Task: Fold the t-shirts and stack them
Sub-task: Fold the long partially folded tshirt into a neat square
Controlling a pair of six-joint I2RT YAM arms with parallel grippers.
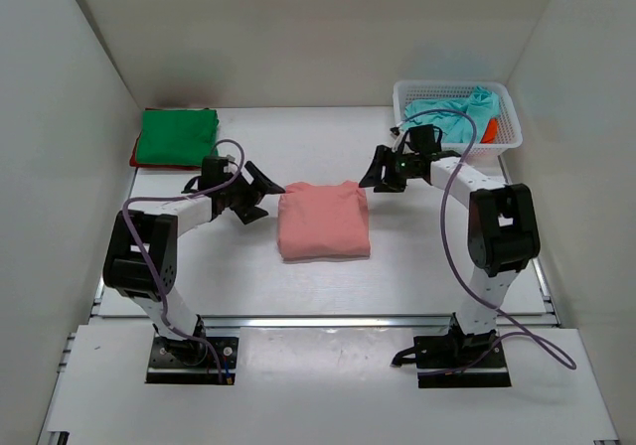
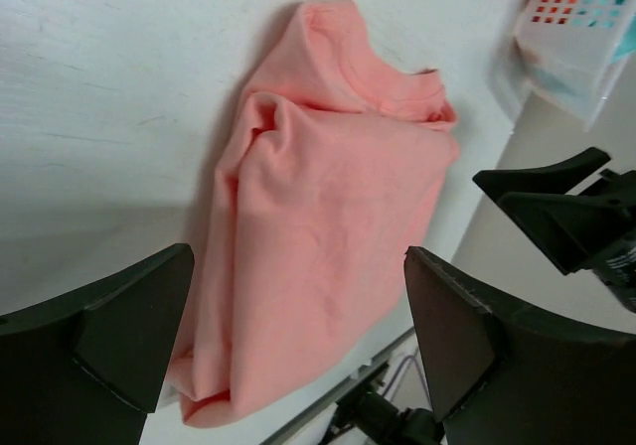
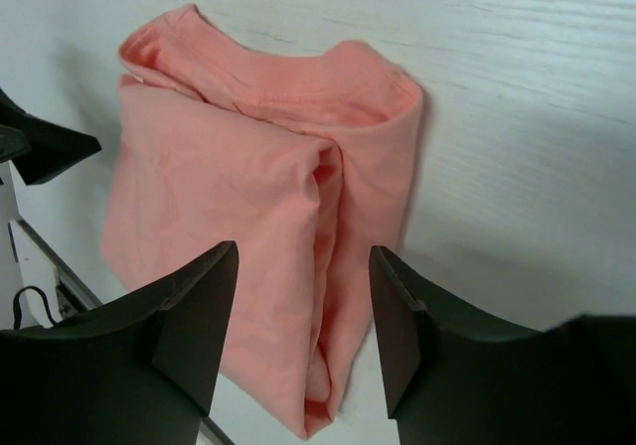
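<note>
Nearest you, the L arm base (image 1: 189, 354) and R arm base (image 1: 462, 351) sat at the table (image 1: 417, 271) edge, well short of the pink tee (image 1: 323, 222), one off to each side of it. The pink tee lay flat mid-table, folded to a rough rectangle w/ the collar end on its far side. The wrist cams showed layered folds and a soft ridge running lengthwise.

Your L gripper (image 1: 265, 197) hung just beside the tee's left edge, near its far corner. Its fingers were spread wide, empty and pointed at the cloth. It wasn't touching the table. Your R gripper (image 1: 370, 174) sat just off the tee's far-right corner, jaws also parted w/ nothing btwn them, clear of the cloth. The two claws faced each other across the tee's collar end.

Farther back, left of the pink tee & well apart from it, a folded green tee (image 1: 177, 135) lay on a red tee (image 1: 136, 155). Only a red sliver showed at that stack's near-left edge. Far right of the pink tee, beyond the R gripper, a white mesh basket (image 1: 509, 132) held a crumpled teal tee (image 1: 452, 112). An orange-red tee (image 1: 490, 127) showed at the basket's right side.
</note>
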